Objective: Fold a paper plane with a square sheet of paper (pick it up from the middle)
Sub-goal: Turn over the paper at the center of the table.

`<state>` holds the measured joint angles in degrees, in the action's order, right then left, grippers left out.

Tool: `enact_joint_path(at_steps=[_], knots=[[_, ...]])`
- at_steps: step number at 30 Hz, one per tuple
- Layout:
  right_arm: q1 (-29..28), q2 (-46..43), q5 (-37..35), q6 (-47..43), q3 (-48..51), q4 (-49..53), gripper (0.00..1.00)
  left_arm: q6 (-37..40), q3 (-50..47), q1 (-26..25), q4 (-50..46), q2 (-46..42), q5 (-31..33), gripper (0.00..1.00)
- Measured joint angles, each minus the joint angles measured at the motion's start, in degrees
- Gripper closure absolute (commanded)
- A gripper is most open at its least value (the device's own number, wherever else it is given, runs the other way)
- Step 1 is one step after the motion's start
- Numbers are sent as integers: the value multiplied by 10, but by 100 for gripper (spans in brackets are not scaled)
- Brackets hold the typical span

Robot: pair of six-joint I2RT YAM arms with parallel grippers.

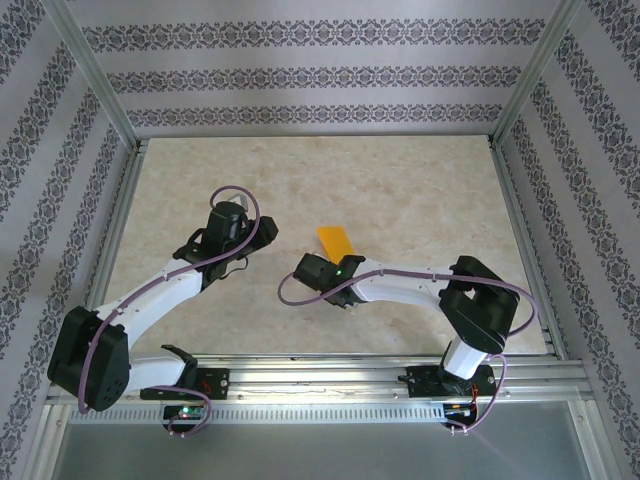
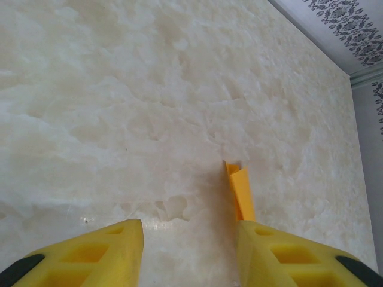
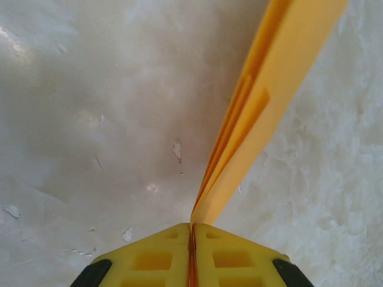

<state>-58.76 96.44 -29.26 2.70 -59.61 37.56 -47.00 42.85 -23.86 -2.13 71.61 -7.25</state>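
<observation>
The square sheet of paper is folded into a slim orange-yellow paper plane with several layers along its ridge. My right gripper is shut on its near end. In the right wrist view the paper plane rises from between the closed yellow fingers and slants up to the right above the table. My left gripper hangs to the left of it, apart from it. In the left wrist view that gripper stands open with only table between its fingers, and the paper plane sticks out just beyond its right finger.
The pale marbled tabletop is ringed by an aluminium frame and patterned walls. Purple cables loop off both arms near the middle of the table.
</observation>
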Motion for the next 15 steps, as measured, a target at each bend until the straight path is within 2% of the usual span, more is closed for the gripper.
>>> enact_joint_path(at_steps=[4,10,15], knots=[[13,-31,-25,15,5,0,91,-2,0,0,0,0,-1,56],[63,-115,-85,16,22,3,91,-11,0,0,11,4,-9,55],[71,-122,-101,-1,29,2,92,-15,-4,0,15,5,-13,55]])
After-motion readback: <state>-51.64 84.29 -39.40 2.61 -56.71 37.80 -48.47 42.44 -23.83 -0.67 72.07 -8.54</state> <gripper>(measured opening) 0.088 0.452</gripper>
